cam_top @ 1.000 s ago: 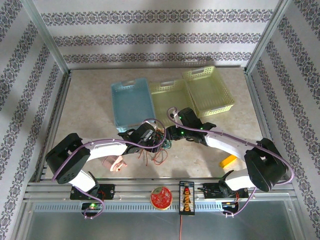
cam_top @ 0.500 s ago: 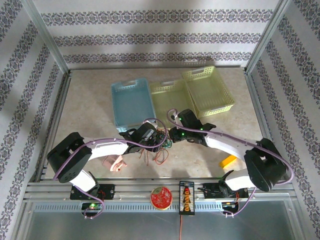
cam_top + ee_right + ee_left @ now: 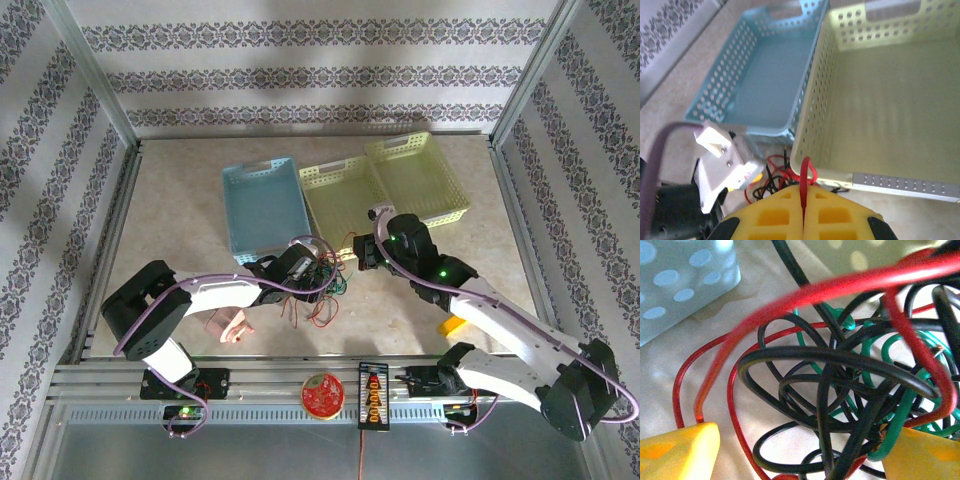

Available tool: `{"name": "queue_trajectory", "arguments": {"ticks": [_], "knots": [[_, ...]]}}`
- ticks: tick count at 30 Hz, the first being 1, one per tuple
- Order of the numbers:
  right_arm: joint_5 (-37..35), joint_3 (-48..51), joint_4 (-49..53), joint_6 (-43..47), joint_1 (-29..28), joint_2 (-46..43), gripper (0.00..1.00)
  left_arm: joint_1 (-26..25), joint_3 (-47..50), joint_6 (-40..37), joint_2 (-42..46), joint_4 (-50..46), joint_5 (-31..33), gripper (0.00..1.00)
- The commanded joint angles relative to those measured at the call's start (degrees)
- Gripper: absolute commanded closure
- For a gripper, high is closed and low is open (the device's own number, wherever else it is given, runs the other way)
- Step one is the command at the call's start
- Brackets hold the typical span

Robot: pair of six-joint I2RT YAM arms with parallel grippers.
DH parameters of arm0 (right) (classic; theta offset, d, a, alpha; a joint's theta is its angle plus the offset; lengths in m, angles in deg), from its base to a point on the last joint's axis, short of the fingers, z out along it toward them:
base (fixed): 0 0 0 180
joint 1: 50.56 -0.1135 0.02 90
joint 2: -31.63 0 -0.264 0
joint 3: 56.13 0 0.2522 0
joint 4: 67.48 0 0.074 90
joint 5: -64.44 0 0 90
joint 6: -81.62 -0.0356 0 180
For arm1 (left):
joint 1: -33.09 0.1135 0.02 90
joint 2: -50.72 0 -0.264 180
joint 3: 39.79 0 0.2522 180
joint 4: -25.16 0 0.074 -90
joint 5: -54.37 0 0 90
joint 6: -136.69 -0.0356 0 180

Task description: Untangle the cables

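Note:
The cables (image 3: 322, 288), thin red, green and black strands, lie knotted together on the table in front of the baskets. In the left wrist view the tangle (image 3: 840, 385) is very close. My left gripper (image 3: 805, 460) is open, with black and red loops lying between its yellow fingertips (image 3: 682, 452). It sits at the left side of the tangle in the top view (image 3: 312, 272). My right gripper (image 3: 804, 192) is shut on a red cable (image 3: 804, 175) that loops up out of its pads. It hangs raised to the right of the tangle (image 3: 368, 254).
A blue basket (image 3: 262, 208) and two yellow-green baskets (image 3: 345, 195) (image 3: 418, 180) stand behind the tangle. A pink object (image 3: 228, 327) lies near the left arm and a yellow one (image 3: 456, 323) near the right. A red disc (image 3: 322, 394) and a black connector strip (image 3: 371, 396) sit on the front rail.
My right gripper has shut on a red cable and the right arm has lifted and swung away to the right. The left arm has hardly moved.

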State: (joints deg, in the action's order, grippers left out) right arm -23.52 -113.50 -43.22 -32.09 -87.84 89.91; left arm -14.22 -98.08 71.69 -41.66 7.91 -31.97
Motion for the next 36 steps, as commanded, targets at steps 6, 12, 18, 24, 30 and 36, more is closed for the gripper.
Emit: {"name": "queue_trajectory", "arguments": {"ticks": [6,12,18,24,30,36], "knots": [[-5.6,-4.9,-2.5,-0.8,-0.3,-5.5,1.0,-1.1,-0.9,-0.1,-1.5,-2.9,2.9,0.18],[-10.1,-5.6,-3.3,0.0,-0.3,-8.8,1.0,-1.2,-0.7,0.2,-2.0,-3.0,3.5,0.18],[-19.9,-5.4,-3.9,1.6,-0.2,-12.6,1.0,-1.2,-1.1,0.1,-2.7,-3.4,3.5,0.22],[-30.3,-4.2,-4.1,2.1,-0.2,-16.4,1.0,-1.4,-0.9,0.1,-2.8,-3.5,3.7,0.32],[-40.4,-4.9,-6.1,6.2,0.1,-18.8,0.99,-1.4,-1.2,0.0,-3.2,-3.6,3.7,0.31],[-46.4,-6.2,-9.4,12.5,2.3,-20.5,0.99,-1.6,-2.0,-0.3,-4.3,-4.2,3.6,0.31]]}}
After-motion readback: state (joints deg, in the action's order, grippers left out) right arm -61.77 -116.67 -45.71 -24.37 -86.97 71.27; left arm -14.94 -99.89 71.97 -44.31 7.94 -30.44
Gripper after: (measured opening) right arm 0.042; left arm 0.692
